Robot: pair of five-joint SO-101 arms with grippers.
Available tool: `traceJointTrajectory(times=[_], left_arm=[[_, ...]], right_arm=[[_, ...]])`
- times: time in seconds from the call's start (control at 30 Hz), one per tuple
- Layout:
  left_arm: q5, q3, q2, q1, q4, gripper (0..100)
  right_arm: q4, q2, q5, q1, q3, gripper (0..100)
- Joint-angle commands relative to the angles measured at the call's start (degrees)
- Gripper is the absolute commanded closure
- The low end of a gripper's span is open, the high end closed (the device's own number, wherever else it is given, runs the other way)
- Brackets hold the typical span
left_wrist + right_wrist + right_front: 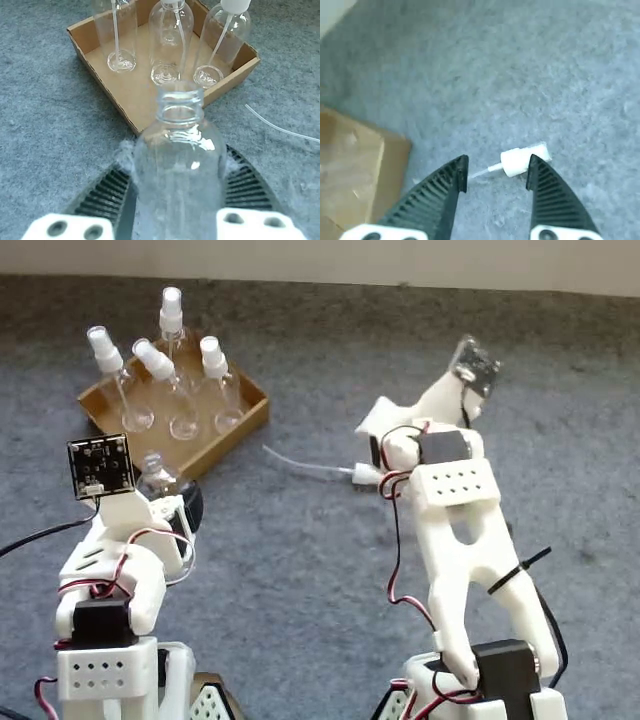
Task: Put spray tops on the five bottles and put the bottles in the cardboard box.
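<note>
A clear bottle (178, 150) with a bare neck stands upright in my left gripper (177, 167), which is shut on its body just in front of the cardboard box (95, 60). From above, that bottle (155, 473) is beside the box's near wall (235, 440). Several bottles with white spray tops (180, 380) stand inside the box. One loose spray top (520, 160) lies on the carpet, and its thin tube (300, 462) points toward the box. My right gripper (497, 172) hangs open over it, one finger (537, 175) close beside the white head.
Grey carpet (320, 570) covers the table. The box's corner (355, 165) lies to the left of my right gripper. The loose tube (280, 127) crosses the carpet to the side of the held bottle. Open carpet lies between the two arms.
</note>
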Motion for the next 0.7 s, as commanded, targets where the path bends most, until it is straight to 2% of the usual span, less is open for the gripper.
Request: traceJointTrajectory(times=[0.0,0.23,0.67], left_arm=[[0.4,-0.2,-0.7,1.0,-1.2,97],[0.4,-0.2,-0.7,0.8,-1.2,97],[0.4,-0.2,-0.7,0.8,-1.2,97]], right_arm=[[-2.0,3.3,-7.2,1.7,-0.7,82.1],[-3.4,17.1,-14.7,1.5,-2.8,82.1],[-3.7,30.3,-15.1,0.6,-15.8,82.1]])
